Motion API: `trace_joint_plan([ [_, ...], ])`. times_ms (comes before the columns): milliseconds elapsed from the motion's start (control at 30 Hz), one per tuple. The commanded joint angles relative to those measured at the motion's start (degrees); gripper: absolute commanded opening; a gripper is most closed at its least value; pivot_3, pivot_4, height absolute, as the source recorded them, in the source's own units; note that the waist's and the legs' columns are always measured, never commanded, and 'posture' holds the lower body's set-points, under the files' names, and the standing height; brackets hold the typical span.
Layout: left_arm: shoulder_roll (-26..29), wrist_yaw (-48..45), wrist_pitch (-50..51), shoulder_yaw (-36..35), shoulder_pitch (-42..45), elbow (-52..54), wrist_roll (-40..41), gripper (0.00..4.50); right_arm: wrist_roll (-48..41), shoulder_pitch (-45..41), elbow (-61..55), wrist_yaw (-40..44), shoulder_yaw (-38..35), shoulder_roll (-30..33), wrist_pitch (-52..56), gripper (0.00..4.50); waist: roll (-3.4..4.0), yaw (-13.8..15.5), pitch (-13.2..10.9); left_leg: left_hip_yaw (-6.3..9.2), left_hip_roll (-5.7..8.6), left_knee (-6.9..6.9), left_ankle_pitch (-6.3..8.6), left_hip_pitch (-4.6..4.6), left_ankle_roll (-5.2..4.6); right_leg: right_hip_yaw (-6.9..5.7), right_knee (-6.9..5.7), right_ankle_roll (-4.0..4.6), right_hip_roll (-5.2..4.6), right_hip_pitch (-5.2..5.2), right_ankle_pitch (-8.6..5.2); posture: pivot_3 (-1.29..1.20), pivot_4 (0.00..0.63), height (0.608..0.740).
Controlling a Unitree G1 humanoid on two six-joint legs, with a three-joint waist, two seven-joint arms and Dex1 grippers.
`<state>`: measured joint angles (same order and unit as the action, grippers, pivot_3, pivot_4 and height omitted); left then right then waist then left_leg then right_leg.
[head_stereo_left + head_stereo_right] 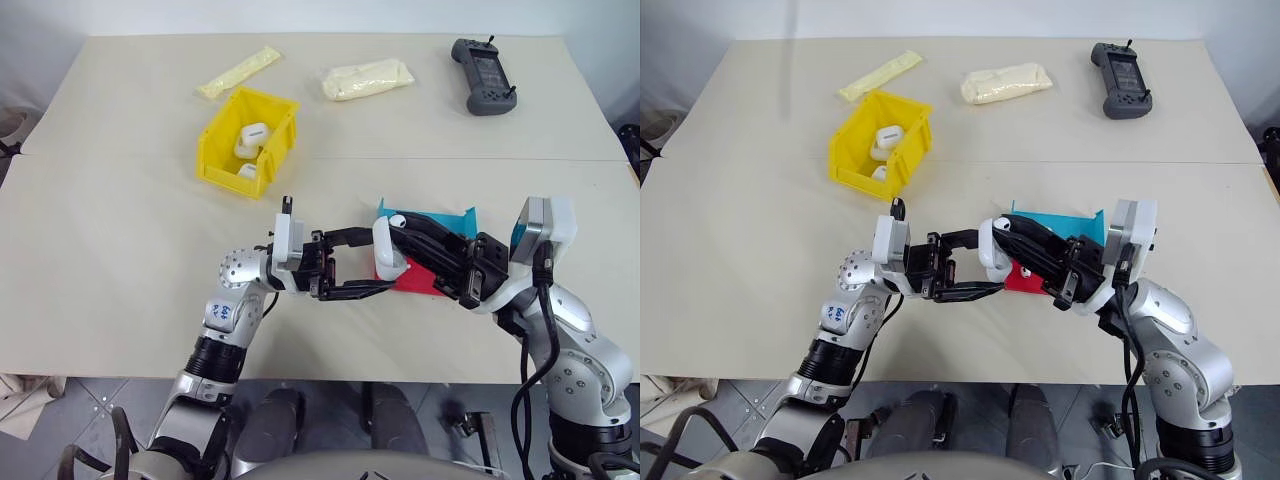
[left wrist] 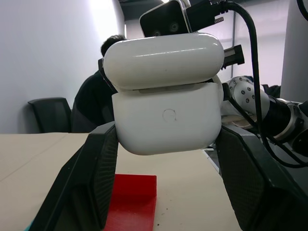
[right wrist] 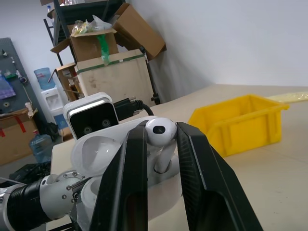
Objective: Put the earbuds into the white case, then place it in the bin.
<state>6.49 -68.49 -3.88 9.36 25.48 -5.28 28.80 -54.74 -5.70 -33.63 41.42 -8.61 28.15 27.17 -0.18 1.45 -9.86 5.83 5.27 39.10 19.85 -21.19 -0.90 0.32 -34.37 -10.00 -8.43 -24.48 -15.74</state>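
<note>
Case: the white case (image 2: 166, 113) is held up above the table between the two arms, lid flipped open, its body clamped between the fingers of the left gripper (image 1: 372, 262).
Earbud: one white earbud (image 3: 160, 131) sits pinched between the narrow fingers of the right gripper (image 3: 161, 144), its stem pointing down into the open case.
Left gripper: closed tight on the case body, reaching across toward the right arm.
Right gripper: nearly closed, holding the earbud right at the case's opening.
Bin: the yellow bin (image 1: 216, 145) stands well apart on the table's far left side, with several white cases (image 1: 252, 137) lying inside.
Trays: a red tray (image 1: 420, 281) and a blue tray (image 1: 450, 219) lie on the table under the meeting grippers.
Table edge: two pale yellow packets (image 1: 366, 78) and a dark handheld controller (image 1: 483, 76) rest along the far side.
Background: a person (image 2: 91, 101) sits behind the case in the left wrist view.
</note>
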Motion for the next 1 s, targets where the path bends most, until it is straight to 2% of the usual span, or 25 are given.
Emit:
trace_joint_plan([
  [33,-1.4,0.9,-2.2,-1.6,2.0,1.0,1.0,2.71,-2.3,-0.8,-0.7,-0.3,-0.1,1.4,2.3,1.47,0.0,0.0,0.0,0.0,0.0,0.0,0.0,0.0,0.0,0.0,0.04,0.0,0.0,0.0,0.0,0.0,0.15,0.74],
  [333,-3.0,0.9,-4.1,-1.7,2.5,-0.6,0.4,2.71,-5.0,-4.4,-0.9,-1.0,-2.0,3.9,3.8,4.36,-0.01,0.0,0.0,-0.01,0.01,0.0,0.0,-0.01,0.0,0.0,0.15,0.0,-0.01,0.01,0.0,0.0,0.15,0.74],
  [433,-3.2,0.9,-4.5,-1.7,2.4,-0.8,0.3,2.71,-5.2,-4.2,-0.9,-0.7,-3.4,4.8,4.0,4.43,-0.01,0.1,0.0,-0.01,0.01,0.0,0.0,-0.01,-0.01,0.0,0.15,0.0,-0.01,0.01,0.0,0.0,0.15,0.74],
  [667,-2.1,0.0,-5.2,-2.1,1.5,-1.9,0.2,2.71,-2.4,4.9,-0.4,4.4,-16.0,12.6,1.7,4.43,-0.02,0.6,0.0,-0.02,0.04,-0.01,0.02,-0.05,-0.07,-0.02,0.24,-0.01,-0.02,0.05,0.0,0.0,0.15,0.74],
  [800,0.8,-1.8,-5.2,-3.2,0.5,-2.7,0.6,2.71,8.8,17.9,4.7,12.8,-26.0,14.6,-7.7,4.43,-0.03,1.1,0.0,-0.08,0.06,-0.02,0.02,-0.02,-0.07,-0.02,0.22,-0.01,0.03,0.07,0.0,0.0,0.15,0.74],
  [900,2.3,-2.3,-4.8,-4.1,0.1,-2.6,1.1,2.71,16.5,23.9,10.5,18.4,-28.0,14.9,-16.0,4.43,-0.02,1.2,0.0,-0.15,0.12,-0.01,0.02,0.04,-0.07,0.0,0.21,-0.02,0.06,0.12,0.01,0.0,0.15,0.74],
  [1000,3.3,-2.7,-4.7,-4.7,-0.2,-2.7,1.2,2.71,18.8,25.8,16.0,21.0,-29.5,14.4,-20.5,4.43,0.0,1.0,0.0,-0.18,0.07,-0.01,0.02,0.11,-0.07,0.04,0.19,-0.02,0.08,0.13,0.01,0.0,0.15,0.74],
])
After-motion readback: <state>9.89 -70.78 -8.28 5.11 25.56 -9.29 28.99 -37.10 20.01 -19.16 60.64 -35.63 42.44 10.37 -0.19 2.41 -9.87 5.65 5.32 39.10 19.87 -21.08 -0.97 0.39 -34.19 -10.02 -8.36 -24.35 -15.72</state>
